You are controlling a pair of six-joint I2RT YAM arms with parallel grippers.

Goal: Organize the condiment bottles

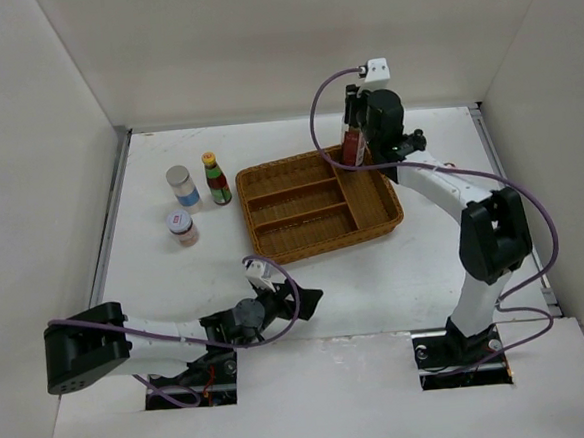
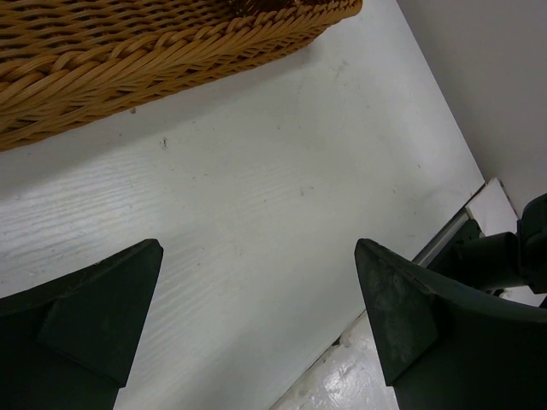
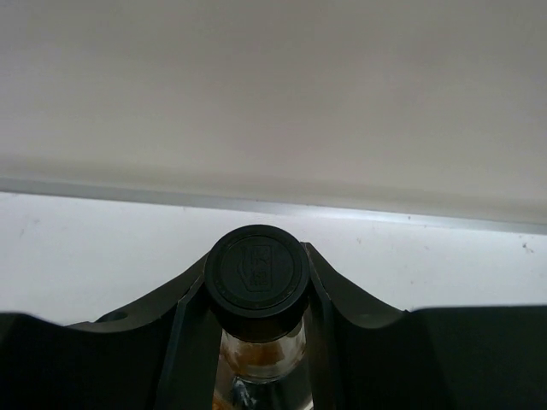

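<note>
Left arm lies low, stretched rightward, left claw [image 2: 258, 256] spread wide and holding nothing. Right arm reaches far forward, elbow raised, right claw [image 1: 355, 98] clamped around the neck of a black-capped bottle [image 3: 256, 272].

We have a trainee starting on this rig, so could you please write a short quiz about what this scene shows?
1. True or false: the left hand is holding something.
2. How many condiment bottles stand left of the wicker tray, outside it?
3. What does the right hand grip? A) a black-capped bottle B) a green bottle C) a red-lidded jar

Key: 1 false, it is open and holds nothing; 2 three; 3 A.
</note>
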